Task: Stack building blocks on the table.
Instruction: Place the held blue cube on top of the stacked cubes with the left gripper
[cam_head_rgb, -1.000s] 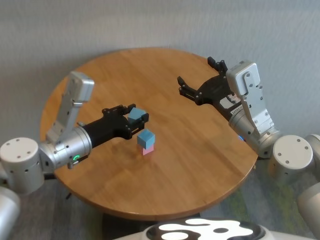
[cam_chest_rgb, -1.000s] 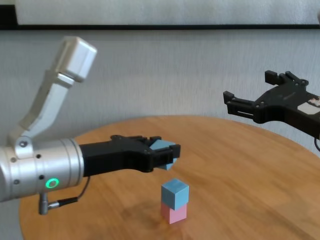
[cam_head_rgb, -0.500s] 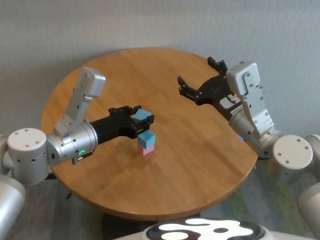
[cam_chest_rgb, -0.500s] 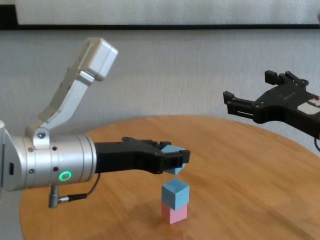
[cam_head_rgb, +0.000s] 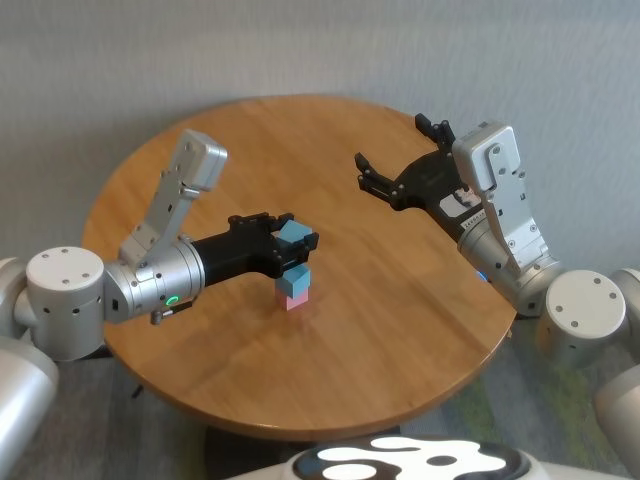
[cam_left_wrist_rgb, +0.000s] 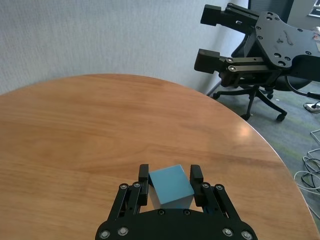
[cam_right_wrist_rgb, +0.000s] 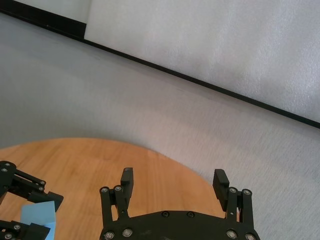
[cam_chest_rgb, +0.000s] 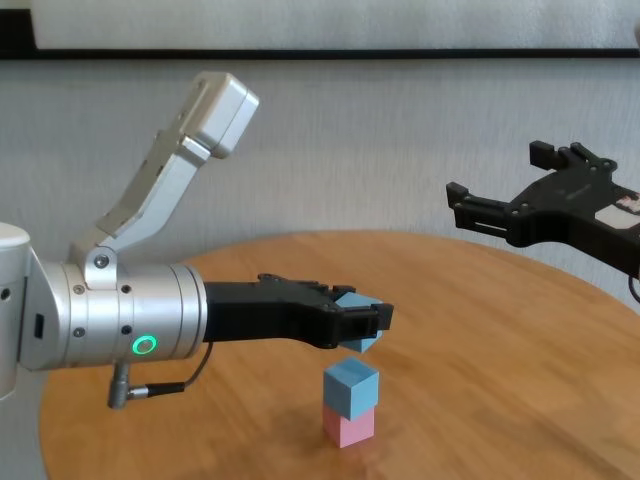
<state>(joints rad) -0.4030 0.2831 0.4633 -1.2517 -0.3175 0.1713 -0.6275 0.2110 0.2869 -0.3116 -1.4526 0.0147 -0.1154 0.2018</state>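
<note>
On the round wooden worktop (cam_head_rgb: 400, 300) stands a short stack of 2 cubes: a pale pink cube (cam_chest_rgb: 348, 426) at the bottom and a light blue cube (cam_chest_rgb: 351, 386) resting squarely on top of it. The stack sits near the middle of the worktop, a little toward the robot's left.

The left gripper (cam_chest_rgb: 362, 322) reaches in from the robot's left, raised above the worktop surface, and pinches a second light blue cube (cam_left_wrist_rgb: 171, 185) between its 2 black fingers (cam_left_wrist_rgb: 144, 178). The held cube is tilted, with 1 corner pointing down. In the chest view it hangs just above the stack's top cube with a small gap between them, so the 2 blue cubes are apart, not touching. In the head view the held cube lies almost directly over the stack, hiding part of the top cube.

The right gripper (cam_head_rgb: 393, 155) is raised over the far right part of the worktop, well apart from the stack. Its jaws are spread wide with nothing between them, and it points toward the robot's left. The right wrist view shows its 2 fingertips (cam_right_wrist_rgb: 127, 178) parted, with the worktop edge and grey wall behind.

In the left wrist view a black office chair (cam_left_wrist_rgb: 260, 97) stands on the floor beyond the worktop.
</note>
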